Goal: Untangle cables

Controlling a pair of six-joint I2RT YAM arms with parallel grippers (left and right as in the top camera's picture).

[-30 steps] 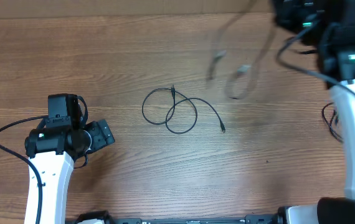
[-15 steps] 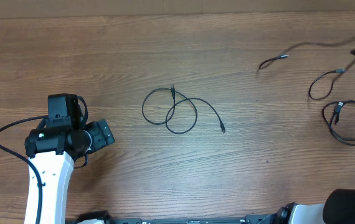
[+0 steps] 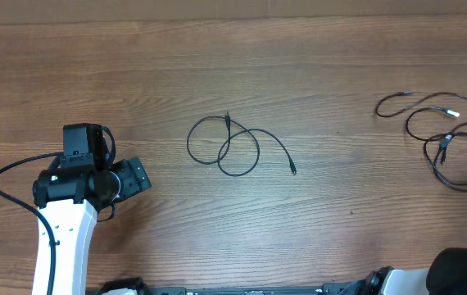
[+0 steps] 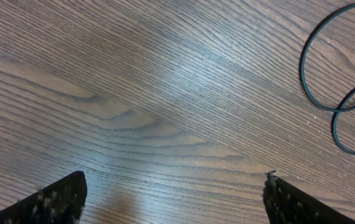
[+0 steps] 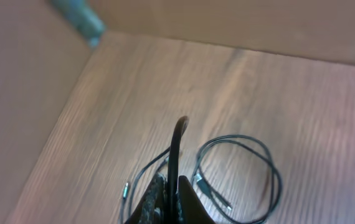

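Currently our left tool [image 4: 174,186] sits spread over the surface [image 4: 134,93], near the looped middle cable [image 3: 232,146]; our right tool [image 5: 170,202] pinches a second cable [image 5: 176,149] above coiled cables [image 5: 236,137] at the surface's far right.

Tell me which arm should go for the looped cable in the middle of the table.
Left. The left gripper is open and nearest the middle cable; the right gripper is shut on the right-hand cable, far off to the side.

Overhead straight down, both wrist views close, sharing cables [image 3: 233,146]
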